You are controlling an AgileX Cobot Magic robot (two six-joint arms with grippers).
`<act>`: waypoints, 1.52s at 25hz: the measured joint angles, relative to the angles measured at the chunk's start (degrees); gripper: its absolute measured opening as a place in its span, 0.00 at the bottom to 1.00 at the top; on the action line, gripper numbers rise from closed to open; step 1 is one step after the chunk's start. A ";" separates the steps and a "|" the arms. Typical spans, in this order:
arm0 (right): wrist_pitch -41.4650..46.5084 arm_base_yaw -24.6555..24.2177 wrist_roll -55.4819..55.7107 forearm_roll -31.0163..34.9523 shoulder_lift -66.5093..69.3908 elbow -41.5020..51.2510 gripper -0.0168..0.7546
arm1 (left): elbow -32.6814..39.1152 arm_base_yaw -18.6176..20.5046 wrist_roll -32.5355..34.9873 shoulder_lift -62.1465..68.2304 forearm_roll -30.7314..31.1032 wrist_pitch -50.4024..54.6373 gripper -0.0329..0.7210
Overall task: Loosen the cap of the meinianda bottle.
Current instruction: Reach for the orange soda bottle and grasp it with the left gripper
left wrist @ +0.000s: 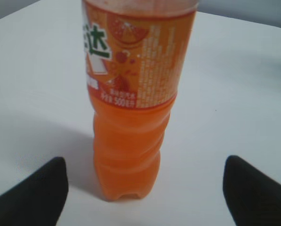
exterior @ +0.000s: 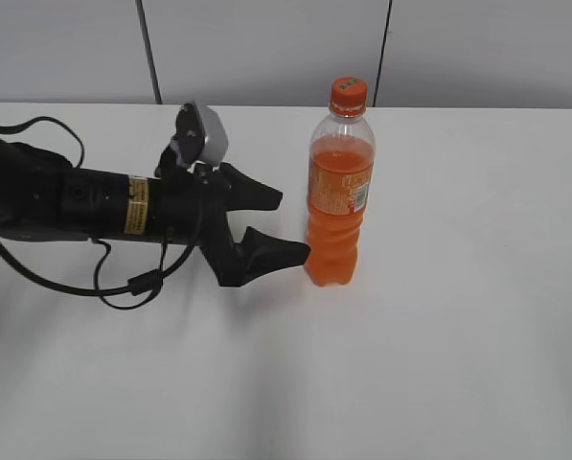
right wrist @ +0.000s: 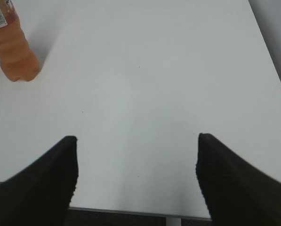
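The meinianda bottle (exterior: 339, 196) stands upright near the table's middle, clear plastic with orange liquid and an orange label. Its orange cap (exterior: 348, 93) with dark markings sits on top. My left gripper (exterior: 287, 226) is open, level with the bottle's lower half just to its left, the near fingertip close to the bottle's side. In the left wrist view the bottle (left wrist: 131, 108) stands ahead of the open fingers (left wrist: 145, 174), cap out of frame. My right gripper (right wrist: 137, 147) is open and empty over the table's near edge; the bottle's base (right wrist: 15, 49) shows far left.
The white table (exterior: 458, 335) carries only the bottle. A grey wall with dark seams (exterior: 148, 48) runs behind it. The table's front edge (right wrist: 131, 212) shows below the right fingers. The left arm's cables (exterior: 103, 283) loop above the tabletop.
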 joint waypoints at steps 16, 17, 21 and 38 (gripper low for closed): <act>0.00 0.00 0.00 0.22 0.00 0.00 0.78 | -12.83 -5.58 -3.26 9.12 0.12 2.59 0.85; 0.00 0.00 0.00 0.22 0.00 0.00 0.78 | -13.13 -5.94 -3.27 9.12 0.12 3.04 0.85; 0.00 0.00 0.00 0.22 0.00 0.00 0.78 | -13.28 -6.61 -3.32 9.12 -0.36 4.36 0.84; 0.00 0.00 0.00 0.22 0.00 0.00 0.78 | -13.59 -6.61 -3.43 9.12 -2.49 4.85 0.64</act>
